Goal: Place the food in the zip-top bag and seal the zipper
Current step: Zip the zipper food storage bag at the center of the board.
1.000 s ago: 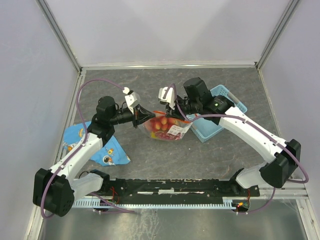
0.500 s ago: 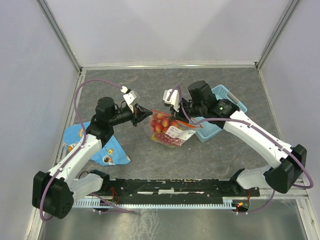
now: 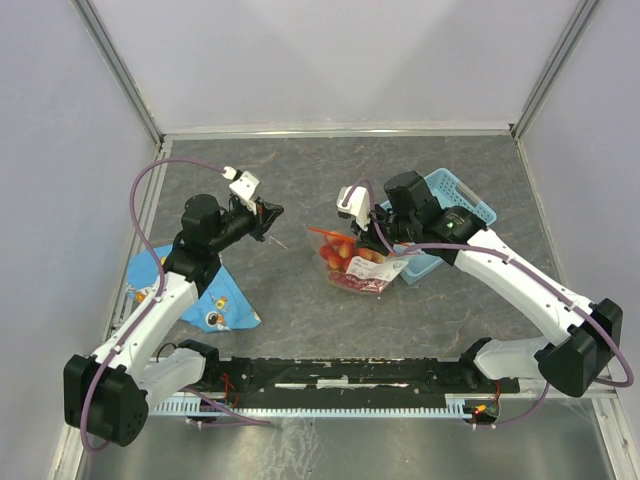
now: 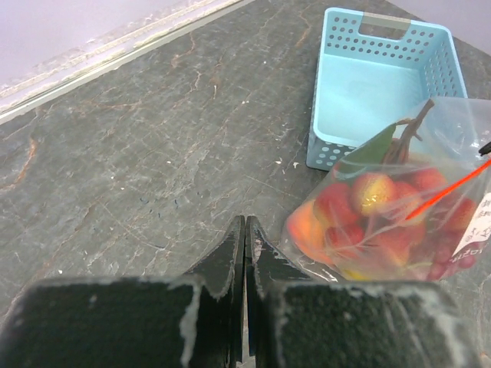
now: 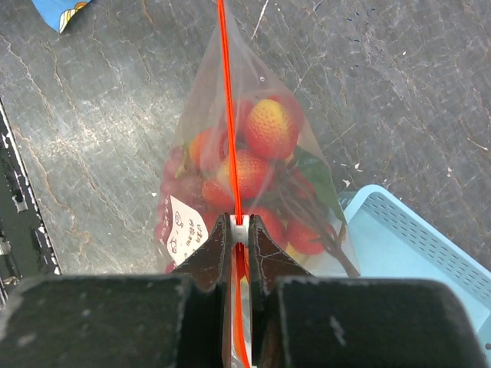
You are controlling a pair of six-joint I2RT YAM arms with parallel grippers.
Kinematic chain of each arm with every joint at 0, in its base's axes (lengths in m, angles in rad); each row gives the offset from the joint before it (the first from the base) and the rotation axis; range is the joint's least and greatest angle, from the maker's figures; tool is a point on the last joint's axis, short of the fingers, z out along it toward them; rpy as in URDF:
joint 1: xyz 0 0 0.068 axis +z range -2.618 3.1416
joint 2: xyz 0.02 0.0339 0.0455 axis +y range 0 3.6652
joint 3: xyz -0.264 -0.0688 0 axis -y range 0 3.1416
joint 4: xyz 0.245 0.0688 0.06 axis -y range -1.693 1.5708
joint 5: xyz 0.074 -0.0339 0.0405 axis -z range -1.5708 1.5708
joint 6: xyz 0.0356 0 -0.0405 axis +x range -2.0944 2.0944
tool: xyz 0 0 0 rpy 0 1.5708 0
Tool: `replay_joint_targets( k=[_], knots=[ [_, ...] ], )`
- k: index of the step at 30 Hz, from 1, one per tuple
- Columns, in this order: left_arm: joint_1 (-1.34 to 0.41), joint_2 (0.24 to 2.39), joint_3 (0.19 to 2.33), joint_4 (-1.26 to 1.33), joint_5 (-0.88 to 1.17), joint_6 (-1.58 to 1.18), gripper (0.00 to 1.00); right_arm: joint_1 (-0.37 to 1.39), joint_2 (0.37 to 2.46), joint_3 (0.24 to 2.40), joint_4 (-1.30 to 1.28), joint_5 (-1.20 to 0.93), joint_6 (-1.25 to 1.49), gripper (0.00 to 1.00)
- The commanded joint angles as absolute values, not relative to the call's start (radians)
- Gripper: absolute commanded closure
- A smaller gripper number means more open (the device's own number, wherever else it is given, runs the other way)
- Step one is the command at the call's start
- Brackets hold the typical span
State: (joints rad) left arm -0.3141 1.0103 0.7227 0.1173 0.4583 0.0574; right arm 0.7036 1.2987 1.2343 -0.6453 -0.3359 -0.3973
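Step in hand: sealing, as I read it. All the food [image 5: 270, 126] in view sits inside the zip-top bag [image 5: 192, 222]; I see none loose on the bench [image 3: 300, 180]. R hand [image 5: 239, 230] is clenched on the white slider tab [image 5: 239, 221] of the zipper [image 5: 225, 92], w/ the strip running taut & straight away from it. The bag hangs above mid-bench, just beside the light-blue basket [image 3: 470, 200], mouth held up by that grip. L hand [image 4: 245, 221] is clenched on nothing, off to the L, well apart from the bag. Can't tell how much of the mouth is already pressed shut. Next move prob. needs L hand to pin the far end of the strip so R can run the slider w/o dragging the whole bag along. In the way: basket wall close by R hand, so little room that side. Blue patterned cloth [image 3: 215, 300] lies by L arm, no bother.
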Motion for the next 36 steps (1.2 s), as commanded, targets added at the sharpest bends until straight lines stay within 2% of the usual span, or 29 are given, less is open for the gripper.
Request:
replay_joint_targets(
  k=[1,3,6,8,12,18,27,36],
  knots=[
    [-0.31,0.989,0.742,0.139,0.456,0.078,0.97,0.701,1.249,1.237,-0.588,-0.332,-0.369,0.99],
    [-0.309,0.99,0.741,0.153,0.529,0.08,0.93,0.701,1.255,1.238,-0.58,-0.345,-0.365,0.98],
    [-0.31,0.983,0.734,0.163,0.622,0.098,0.66,0.7,1.263,1.245,-0.572,-0.354,-0.359,0.98],
    [-0.311,0.974,0.731,0.163,0.678,0.108,0.54,0.7,1.269,1.249,-0.568,-0.361,-0.357,0.98],
    [-0.312,0.958,0.733,0.163,0.754,0.143,0.45,0.7,1.276,1.256,-0.569,-0.381,-0.355,0.98],
    [-0.318,0.982,0.793,0.1,0.907,0.227,0.38,0.7,1.276,1.254,-0.562,-0.402,-0.355,0.98],
    [-0.408,1.081,0.924,-0.102,0.969,0.52,0.31,0.701,1.289,1.251,-0.539,-0.441,-0.344,0.98],
    [-0.479,1.24,1.025,-0.269,0.988,0.625,0.34,0.701,1.289,1.245,-0.527,-0.459,-0.335,0.98]
  ],
)
